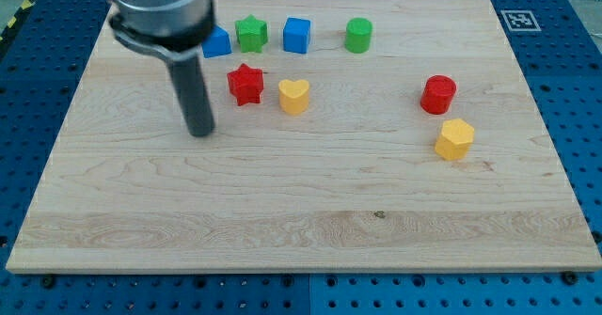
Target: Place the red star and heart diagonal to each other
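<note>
Camera view, nearest ground first: bare wooden table (282, 230) across the lower frame. Moving up, right of centre: yellow hexagonal block (454, 139), and just above it, close but apart, red cylinder (438, 94). Left of centre now: my tip (200, 132) planted on the wood, dark rod rising to the upper left corner. No jaws on this end effector, just a plain rod, so nothing spread or pinched; nothing touching the tip. Up and to the right of the tip, near but clear: red star (245, 84). Just right of the star, a small gap between: yellow heart (294, 97), sitting a shade lower in frame, almost level. Far row along the top: blue block (218, 42) partly hidden behind the rod, shape hard to call; green star (251, 34) right beside it; blue cube (297, 35); then green cylinder (358, 35) furthest right.
</note>
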Available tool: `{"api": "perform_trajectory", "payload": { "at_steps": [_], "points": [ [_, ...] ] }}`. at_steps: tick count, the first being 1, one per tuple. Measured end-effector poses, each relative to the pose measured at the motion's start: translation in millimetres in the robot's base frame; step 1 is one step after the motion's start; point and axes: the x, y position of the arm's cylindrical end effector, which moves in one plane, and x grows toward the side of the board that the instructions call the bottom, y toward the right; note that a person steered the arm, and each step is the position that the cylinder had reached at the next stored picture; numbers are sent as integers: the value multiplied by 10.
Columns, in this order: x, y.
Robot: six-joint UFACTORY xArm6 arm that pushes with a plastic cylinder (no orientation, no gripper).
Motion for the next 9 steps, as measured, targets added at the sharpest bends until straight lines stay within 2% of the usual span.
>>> {"api": "perform_trajectory", "payload": {
  "at_steps": [1, 2, 4, 6, 9],
  "points": [
    [-326, -294],
    [-352, -270],
    [-655, 213],
    [-494, 533],
    [-448, 1450]
  ]
}}
